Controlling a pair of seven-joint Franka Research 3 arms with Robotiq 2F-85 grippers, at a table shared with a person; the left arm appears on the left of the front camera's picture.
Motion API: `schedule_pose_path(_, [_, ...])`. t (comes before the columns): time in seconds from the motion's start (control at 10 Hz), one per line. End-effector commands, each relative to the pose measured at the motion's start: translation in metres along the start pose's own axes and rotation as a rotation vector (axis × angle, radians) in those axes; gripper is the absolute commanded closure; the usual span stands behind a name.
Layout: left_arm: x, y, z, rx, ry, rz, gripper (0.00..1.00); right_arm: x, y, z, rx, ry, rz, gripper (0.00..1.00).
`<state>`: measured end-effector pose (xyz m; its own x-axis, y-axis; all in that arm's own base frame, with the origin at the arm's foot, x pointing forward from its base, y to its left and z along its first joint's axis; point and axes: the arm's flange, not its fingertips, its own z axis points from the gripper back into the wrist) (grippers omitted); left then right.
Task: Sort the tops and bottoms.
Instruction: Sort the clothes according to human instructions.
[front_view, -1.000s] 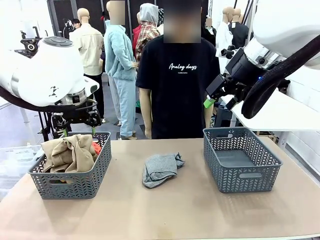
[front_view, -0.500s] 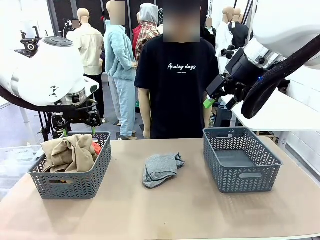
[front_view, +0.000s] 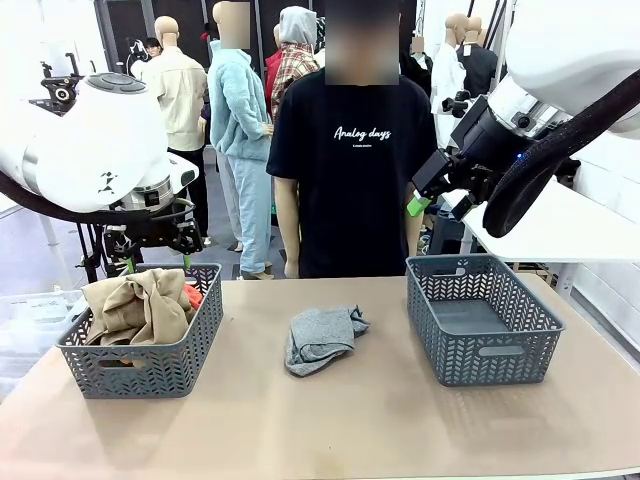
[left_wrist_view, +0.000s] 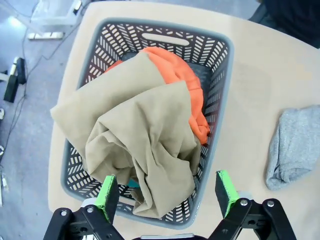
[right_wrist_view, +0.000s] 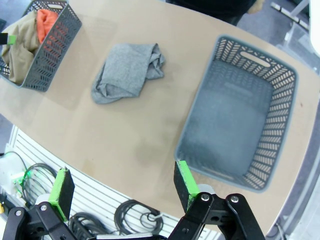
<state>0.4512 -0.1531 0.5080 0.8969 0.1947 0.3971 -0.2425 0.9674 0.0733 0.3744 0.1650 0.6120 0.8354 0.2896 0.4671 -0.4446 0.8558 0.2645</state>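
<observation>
Nothing on the table (front_view: 350, 430) has moved in the last second — only the person (front_view: 350, 170) at the far side has shifted a touch. Left gripper (left_wrist_view: 166, 195) hangs wide open and empty over the left basket (left_wrist_view: 220, 100). In it tan (left_wrist_view: 145, 140) lies bunched on top of orange (left_wrist_view: 175, 70), one corner spilling over the rim, and what looks like a sliver of teal (left_wrist_view: 131, 184) peeks from under it. Grey (front_view: 320, 338) sits crumpled mid-table, between the baskets and touching neither. Right gripper (right_wrist_view: 123, 187) is also open and empty, held high on the right, well above the table. The right basket (right_wrist_view: 240, 125) holds nothing.

Likely trouble: a pinch into the tan folds may go deep and catch orange as well, so two garments leave together — or cloth snags in the lattice and the light basket tips or slides. Grey, loosely folded, may unfurl when lifted and trail over a rim.
</observation>
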Motion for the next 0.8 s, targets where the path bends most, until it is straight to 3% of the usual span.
schedule_pose_path(0.0, [-0.0001, 0.0005, -0.0008, -0.002, -0.003, 0.009, 0.0, 0.0022, -0.0004, 0.0002, -0.005, 0.002, 0.007, 0.0])
schedule_pose_path(0.7, [-0.0001, 0.0005, -0.0008, -0.002, -0.003, 0.009, 0.0, 0.0022, -0.0004, 0.0002, -0.005, 0.002, 0.007, 0.0])
